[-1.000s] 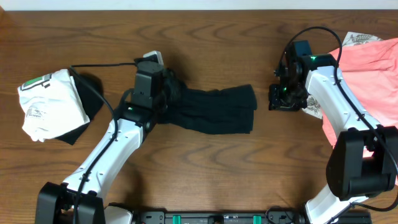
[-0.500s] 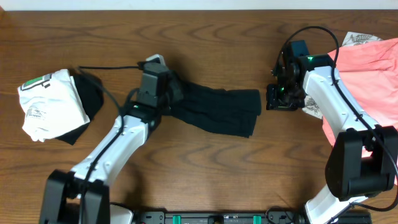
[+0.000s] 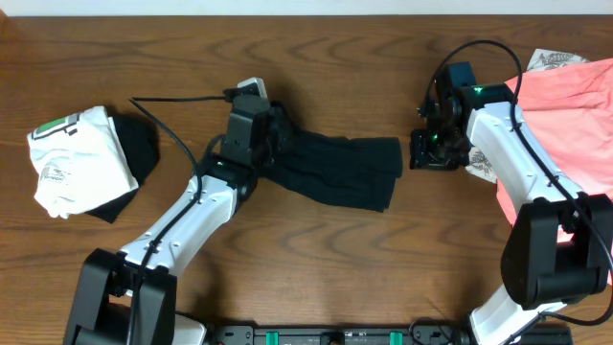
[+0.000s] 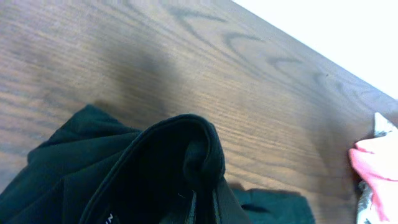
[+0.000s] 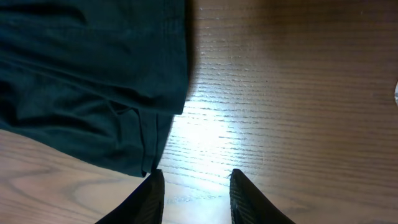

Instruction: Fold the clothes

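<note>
I'm watching the left gripper pinching the bunched left end of the black shirt, its jaws pressed together on the fold. The shirt is lying in the middle of the table, stretching rightward. The right gripper is hovering just beside its right edge, fingers spread over bare wood, gripping nothing. Pink clothes are lying far right.

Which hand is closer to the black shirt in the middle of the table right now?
Left. The left hand is shut on the black shirt's bunched end, touching it. The right hand hangs open just off the shirt's opposite edge, over the table, not touching it.
</note>
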Motion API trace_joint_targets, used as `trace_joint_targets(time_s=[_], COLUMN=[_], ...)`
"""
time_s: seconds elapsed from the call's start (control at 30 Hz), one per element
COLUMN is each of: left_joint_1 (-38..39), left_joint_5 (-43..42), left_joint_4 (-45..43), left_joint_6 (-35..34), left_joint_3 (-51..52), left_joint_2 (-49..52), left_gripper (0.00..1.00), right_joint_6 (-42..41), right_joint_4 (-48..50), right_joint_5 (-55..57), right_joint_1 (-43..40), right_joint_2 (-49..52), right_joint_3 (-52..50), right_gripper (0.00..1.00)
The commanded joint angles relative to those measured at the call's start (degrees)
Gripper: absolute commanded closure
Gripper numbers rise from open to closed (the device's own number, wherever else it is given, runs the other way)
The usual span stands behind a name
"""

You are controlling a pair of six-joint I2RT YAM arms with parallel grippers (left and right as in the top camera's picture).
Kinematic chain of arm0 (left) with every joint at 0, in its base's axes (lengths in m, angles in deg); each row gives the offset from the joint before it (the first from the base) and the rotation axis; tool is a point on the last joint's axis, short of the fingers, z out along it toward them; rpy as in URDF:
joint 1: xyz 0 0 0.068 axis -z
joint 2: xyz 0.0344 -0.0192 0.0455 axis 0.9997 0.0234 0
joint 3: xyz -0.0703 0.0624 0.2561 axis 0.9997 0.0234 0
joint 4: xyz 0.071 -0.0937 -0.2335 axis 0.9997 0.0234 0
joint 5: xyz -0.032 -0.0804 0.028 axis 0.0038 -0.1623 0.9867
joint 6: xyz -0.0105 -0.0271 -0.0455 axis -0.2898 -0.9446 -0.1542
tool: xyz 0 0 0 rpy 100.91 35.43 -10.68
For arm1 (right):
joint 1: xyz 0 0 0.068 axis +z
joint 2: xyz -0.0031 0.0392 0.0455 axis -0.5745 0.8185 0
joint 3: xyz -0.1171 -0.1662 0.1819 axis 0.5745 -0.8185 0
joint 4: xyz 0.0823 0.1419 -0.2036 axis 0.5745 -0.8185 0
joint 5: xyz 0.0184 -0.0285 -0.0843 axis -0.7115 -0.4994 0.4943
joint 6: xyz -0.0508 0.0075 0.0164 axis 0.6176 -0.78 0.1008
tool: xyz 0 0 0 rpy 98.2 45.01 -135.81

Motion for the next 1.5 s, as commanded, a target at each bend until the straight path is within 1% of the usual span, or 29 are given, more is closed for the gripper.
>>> trace_joint_targets(time_s=[0.0, 0.13, 0.4, 0.67, 0.87, 1.13, 1.4, 1.47], left_joint_1=[0.07, 0.13, 0.22, 0.22, 0.52, 2.95, 3.72, 3.69], left_joint_5=[0.09, 0.09, -1.2, -1.05, -0.76, -0.76, -0.76, -0.76], left_joint_4=[-1.49, -3.76, -4.26, -12.33, -11.41, -15.74, -16.81, -18.25], left_joint_6=[-0.9, -0.83, 0.42, -2.43, -2.43, -3.72, -3.67, -3.72], left_joint_3=[0.13, 0.13, 0.13, 0.13, 0.13, 0.13, 0.13, 0.13], left_joint_2=[-1.22, -1.22, -1.16, -1.16, 1.09, 5.16, 5.16, 5.16], left_gripper=[0.94, 0.94, 0.94, 0.94, 0.94, 0.94, 0.94, 0.94], right_joint_6=[0.5, 0.52, 0.5, 1.18, 1.14, 1.11, 1.11, 1.11], right_joint_4=[0.11, 0.24, 0.9, 0.92, 1.73, 2.14, 2.84, 2.86], right_joint_5=[-0.66, -0.66, -1.14, -1.97, -1.99, -1.97, -1.95, -1.95], right_joint_1=[0.26, 0.26, 0.72, 2.14, 5.05, 8.59, 9.05, 9.05], right_joint_2=[-1.09, -1.09, -1.09, -1.09, -1.09, -1.07, -0.96, -0.92], right_joint_3=[0.42, 0.42, 0.42, 0.42, 0.42, 0.42, 0.42, 0.42], right_gripper=[0.66, 0.66, 0.66, 0.65, 0.65, 0.65, 0.64, 0.64])
